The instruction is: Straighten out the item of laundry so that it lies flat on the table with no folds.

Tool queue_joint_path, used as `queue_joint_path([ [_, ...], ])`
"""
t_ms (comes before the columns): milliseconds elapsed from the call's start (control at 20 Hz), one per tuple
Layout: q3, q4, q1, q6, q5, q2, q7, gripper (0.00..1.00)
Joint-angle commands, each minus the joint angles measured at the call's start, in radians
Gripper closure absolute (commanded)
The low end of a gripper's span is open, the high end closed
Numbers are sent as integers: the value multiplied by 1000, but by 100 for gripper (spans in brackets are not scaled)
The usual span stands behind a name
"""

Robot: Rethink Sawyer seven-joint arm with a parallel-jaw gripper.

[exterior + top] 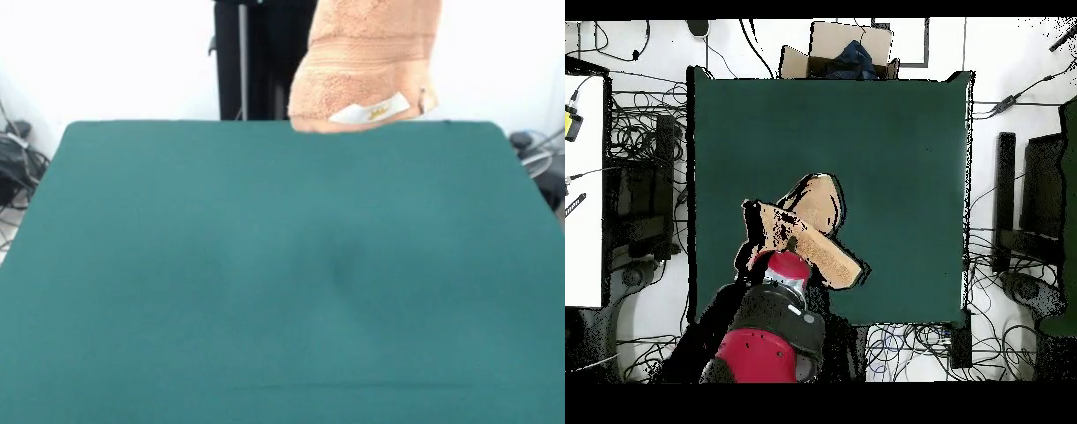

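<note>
The item of laundry (366,66), an orange-tan terry towel, hangs in the air at the top of the front view. Its lower edge, with a woven band and a white tag, hovers just above the far edge of the green table (265,265). From overhead the towel (815,225) appears bunched and draped above the table (895,130), close to the edge on the robot's side. My gripper (793,243) sits at the end of the red arm, shut on the towel's upper part, and cloth largely covers it. The front view cuts the gripper off above the picture.
A cardboard box (840,50) stands off the table's edge opposite the robot. Cables and black equipment (1005,200) lie on the floor on both sides. A white surface (583,190) borders the left.
</note>
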Motion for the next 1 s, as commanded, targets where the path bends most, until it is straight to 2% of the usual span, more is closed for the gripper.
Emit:
queue_joint_path([
  [50,117,-68,-23,90,-346,-54,615,100],
  [400,79,-104,24,117,-369,-35,612,100],
  [1000,31,-37,93,-12,-499,2,738,100],
])
